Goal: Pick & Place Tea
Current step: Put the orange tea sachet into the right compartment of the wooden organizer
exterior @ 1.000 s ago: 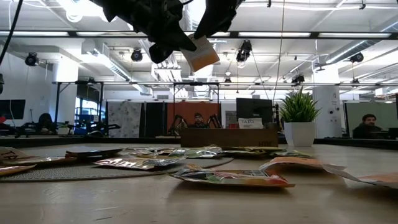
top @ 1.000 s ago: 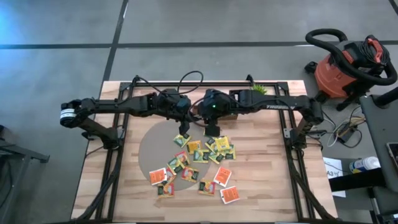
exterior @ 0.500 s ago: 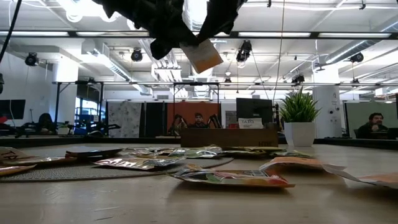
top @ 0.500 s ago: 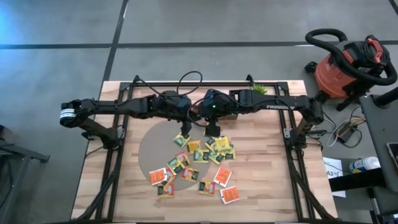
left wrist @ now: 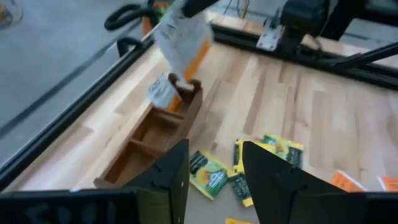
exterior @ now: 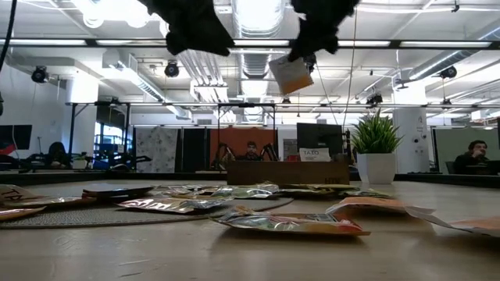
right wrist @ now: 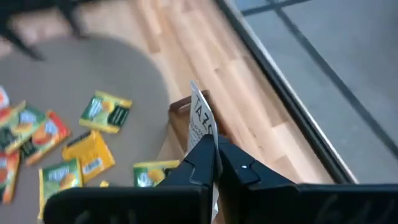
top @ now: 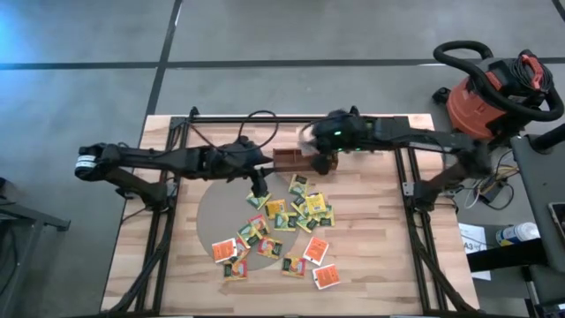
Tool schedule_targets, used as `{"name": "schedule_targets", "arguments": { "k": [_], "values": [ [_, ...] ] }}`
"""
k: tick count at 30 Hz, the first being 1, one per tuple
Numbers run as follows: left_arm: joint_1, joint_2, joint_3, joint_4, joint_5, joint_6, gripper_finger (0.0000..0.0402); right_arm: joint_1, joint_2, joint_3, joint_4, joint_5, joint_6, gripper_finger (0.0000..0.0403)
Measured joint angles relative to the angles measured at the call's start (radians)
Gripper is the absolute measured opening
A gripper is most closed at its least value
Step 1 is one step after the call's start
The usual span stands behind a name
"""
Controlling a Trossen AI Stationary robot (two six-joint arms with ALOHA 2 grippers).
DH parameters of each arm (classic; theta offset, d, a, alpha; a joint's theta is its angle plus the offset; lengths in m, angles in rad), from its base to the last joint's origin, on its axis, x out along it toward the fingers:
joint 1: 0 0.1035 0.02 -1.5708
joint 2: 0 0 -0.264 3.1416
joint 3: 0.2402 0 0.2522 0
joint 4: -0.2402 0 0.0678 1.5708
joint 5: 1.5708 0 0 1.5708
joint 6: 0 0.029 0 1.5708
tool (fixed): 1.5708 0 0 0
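Note:
My right gripper (top: pixel 322 156) is shut on a white-and-orange tea sachet (exterior: pixel 291 75) above the right end of the brown wooden tray (top: pixel 287 162). My left gripper (left wrist: pixel 214 165) stands open and holds nothing, above the far edge of the round grey mat (top: pixel 216 216), left of the sachet (left wrist: pixel 185 40). Several yellow, green and orange sachets (top: pixel 296 212) lie flat on the mat and the wood. One pale sachet (left wrist: pixel 163 93) stands in the tray's (left wrist: pixel 149 140) end compartment. My right gripper pinches the sachet's upper edge (left wrist: pixel 186 14) between its two fingers, slanting down from the table's far right. In the right wrist view the sachet (right wrist: pixel 200 121) shows edge-on, sticking out past the fingertips. It hangs tilted below the fingers (exterior: pixel 312 43), clear of the tray.
A small potted plant (top: pixel 366 126) stands at the far edge behind the tray. Black frame rails (top: pixel 415 221) run along both sides of the table. A red shop vacuum (top: pixel 494 88) stands on the floor beyond the right side. People sit in the room behind (exterior: pixel 250 150).
Both grippers met at the sachet above the mat's far edge. My left gripper has let go and drawn back only slightly toward the table's left. My right gripper has carried the sachet toward the far right, over the tray's end, rolling as it went.

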Motion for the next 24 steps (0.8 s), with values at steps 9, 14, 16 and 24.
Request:
{"name": "schedule_targets", "arguments": {
  "k": [9,14,16,24],
  "values": [
    [-0.033,-0.054,-0.049,0.090,-0.014,-0.008,0.0142,-0.132,-0.177,-0.436,0.376,-0.110,0.045,0.0008],
    [-0.033,-0.054,-0.050,0.093,-0.014,-0.057,0.0142,-0.189,-0.159,-0.531,0.480,-0.118,-0.007,0.0008],
    [-0.035,-0.054,-0.050,0.093,-0.014,-0.079,0.0142,-0.220,-0.150,-0.563,0.531,-0.141,-0.008,0.0008],
    [-0.038,-0.054,-0.050,0.093,-0.014,-0.144,0.0142,-0.320,-0.076,-0.631,0.663,-0.266,-0.013,0.0008]
  ]
}}
